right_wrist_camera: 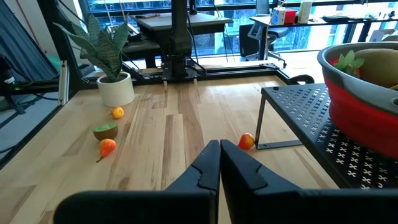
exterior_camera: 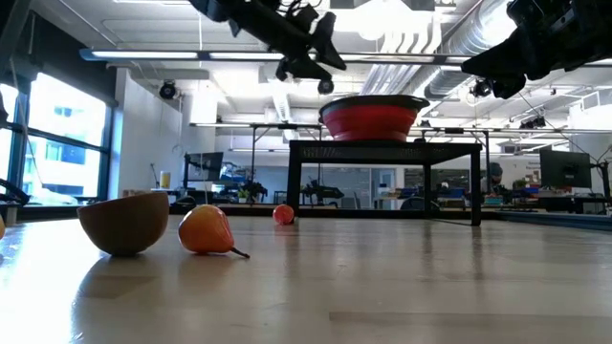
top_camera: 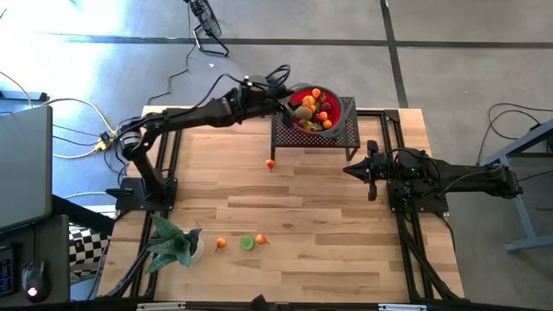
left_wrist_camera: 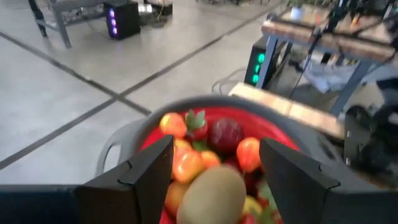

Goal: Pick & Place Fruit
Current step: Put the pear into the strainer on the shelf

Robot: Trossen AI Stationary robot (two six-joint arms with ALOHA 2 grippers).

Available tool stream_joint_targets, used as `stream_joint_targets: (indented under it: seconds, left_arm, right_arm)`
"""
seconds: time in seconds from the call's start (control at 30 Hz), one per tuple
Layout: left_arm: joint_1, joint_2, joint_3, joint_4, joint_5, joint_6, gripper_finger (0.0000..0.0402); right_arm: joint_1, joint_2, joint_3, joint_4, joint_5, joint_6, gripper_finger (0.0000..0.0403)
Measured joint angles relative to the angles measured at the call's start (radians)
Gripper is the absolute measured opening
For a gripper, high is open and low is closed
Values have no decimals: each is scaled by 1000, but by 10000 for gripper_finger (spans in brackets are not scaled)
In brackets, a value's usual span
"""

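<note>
Red bowl (top_camera: 316,111): grey-rimmed, on a black perforated stand (top_camera: 342,134) at the worktop's far edge, right of centre. Heaped with toy fruit: brown kiwi (left_wrist_camera: 211,198) on top, dark-red plum (left_wrist_camera: 225,132), strawberry (left_wrist_camera: 196,124), several small oranges.

Left gripper (left_wrist_camera: 214,174): reached over the bowl from the left, above its left rim. Fingers (left_wrist_camera: 143,171) spread wide, kiwi lying below them, not pinched.

Right gripper (right_wrist_camera: 219,163): over the right half of the worktop, beside the stand, pointing left. Fingers pressed together, holding nothing.

Loose fruit on the wooden worktop (top_camera: 328,233):
- One small orange-red fruit (top_camera: 270,163), just in front of the stand's left leg, near centre.
- Orange (top_camera: 221,244), halved kiwi or lime with green face (top_camera: 247,243), small orange pear-shaped fruit (top_camera: 261,239): in a short row near the front edge, left of centre.

Green leafy plant (top_camera: 170,244): in a white pot, front left corner, just beside that row.
</note>
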Motion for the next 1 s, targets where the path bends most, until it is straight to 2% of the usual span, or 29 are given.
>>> stream_joint_targets:
  seconds: [0.23,0.47,0.67,0.9,1.0]
  left_arm:
    - [-31,-43,-1,-161,-15,35,222]
    - [-100,-67,-1,-222,-117,90,154]
    - [-122,-137,0,-345,-126,77,102]
    - [-190,-153,-1,-466,-128,44,61]
    - [-244,-155,-39,-451,-187,25,46]
  right_arm:
    - [0,0,0,0,0,0,5]
    - [0,0,0,0,0,17,5]
    - [0,0,0,-6,-1,29,5]
    - [0,0,0,-6,2,28,5]
    - [0,0,0,-6,1,27,5]
